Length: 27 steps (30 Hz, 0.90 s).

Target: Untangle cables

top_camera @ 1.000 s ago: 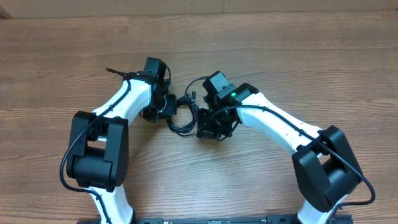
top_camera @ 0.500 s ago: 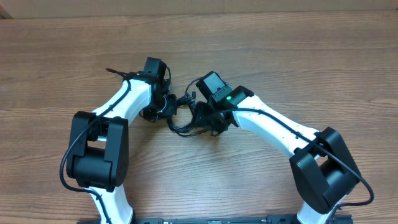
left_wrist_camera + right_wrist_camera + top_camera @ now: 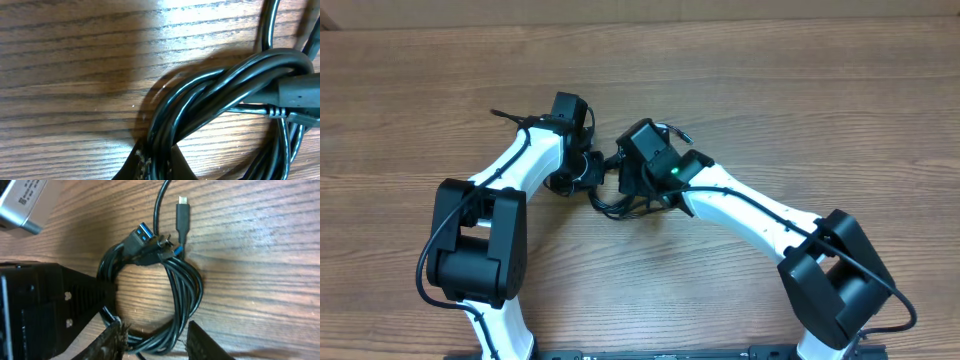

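Left gripper [image 3: 156,166] pinches the cables [image 3: 210,95]; right gripper [image 3: 159,341] stands open around them. I see two blue plugs [image 3: 143,233], one silver plug [image 3: 183,211].

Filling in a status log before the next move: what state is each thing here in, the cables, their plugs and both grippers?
cables: looped together in one tangled bundle, lying on the table.
left gripper: shut on the cables.
right gripper: open, fingers either side of the bundle's lower loop.
blue USB plugs: unplugged, resting against the bundle.
small silver-tipped plug: unplugged, lying on the table.
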Each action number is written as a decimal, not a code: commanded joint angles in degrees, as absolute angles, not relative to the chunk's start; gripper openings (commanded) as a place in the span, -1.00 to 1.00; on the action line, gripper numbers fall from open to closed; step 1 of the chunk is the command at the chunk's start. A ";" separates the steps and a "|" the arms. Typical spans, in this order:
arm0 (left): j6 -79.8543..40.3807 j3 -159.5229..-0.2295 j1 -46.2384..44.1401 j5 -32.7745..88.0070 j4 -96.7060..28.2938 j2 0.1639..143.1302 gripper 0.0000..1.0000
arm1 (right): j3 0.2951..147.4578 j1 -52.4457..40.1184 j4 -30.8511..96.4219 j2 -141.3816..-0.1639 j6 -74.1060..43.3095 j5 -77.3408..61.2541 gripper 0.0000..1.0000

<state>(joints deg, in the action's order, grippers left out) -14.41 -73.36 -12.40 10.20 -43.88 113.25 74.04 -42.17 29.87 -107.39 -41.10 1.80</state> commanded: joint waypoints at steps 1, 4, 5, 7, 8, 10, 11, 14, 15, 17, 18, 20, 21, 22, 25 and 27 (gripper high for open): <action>-14.15 -72.77 -12.80 8.58 -43.03 112.86 -0.91 | 71.79 -43.20 28.21 -106.78 -40.21 4.03 -0.30; -14.15 -72.77 -12.80 8.56 -43.03 112.86 -0.92 | 70.85 -43.44 26.89 -106.94 -40.23 4.47 -0.33; -14.15 -72.77 -12.80 8.56 -43.03 112.86 -0.92 | 70.48 -43.44 26.28 -107.09 -40.21 4.89 -0.33; -14.15 -72.77 -12.80 8.58 -43.03 112.86 -0.91 | 70.04 -43.44 25.41 -107.55 -40.23 5.08 -0.34; -14.15 -72.77 -12.80 8.58 -43.03 112.86 -0.91 | 69.78 -43.44 24.77 -107.87 -40.23 5.06 -0.34; -14.15 -72.77 -12.80 8.58 -43.00 112.86 -0.91 | 69.56 -43.51 23.81 -108.84 -40.23 4.49 -0.35; -14.15 -72.77 -12.80 8.58 -43.00 112.86 -0.92 | 69.56 -43.51 23.42 -109.47 -40.25 4.10 -0.37; -14.15 -72.77 -12.80 8.58 -43.00 112.86 -0.91 | 69.56 -43.70 22.11 -111.79 -40.29 1.80 -0.43; -14.15 -72.77 -12.80 8.58 -43.00 112.86 -0.92 | 69.56 -43.83 21.82 -112.42 -40.45 1.52 -0.44; -14.15 -72.77 -12.80 8.58 -43.03 112.86 -0.92 | 69.56 -44.10 21.23 -113.34 -40.42 1.17 -0.47; -14.15 -72.77 -12.80 8.58 -43.03 112.86 -0.92 | 69.56 -44.14 21.12 -113.49 -40.42 1.19 -0.49; -14.15 -72.77 -12.80 8.58 -43.03 112.86 -0.91 | 69.60 -44.14 21.04 -113.49 -40.45 1.15 -0.53; -14.15 -72.77 -12.80 8.58 -43.03 112.86 -0.91 | 69.60 -44.14 21.04 -113.49 -40.42 0.95 -0.56; -14.15 -72.77 -12.80 8.58 -43.03 112.86 -0.91 | 69.60 -44.14 21.06 -113.49 -40.45 0.51 -0.58; -14.15 -72.77 -12.80 8.56 -43.03 112.86 -0.91 | 69.60 -44.14 20.86 -113.49 -40.40 -3.88 -0.63; -14.15 -72.77 -12.80 8.58 -43.03 112.86 -0.90 | 69.60 -44.14 20.88 -113.49 -40.40 -6.02 -0.64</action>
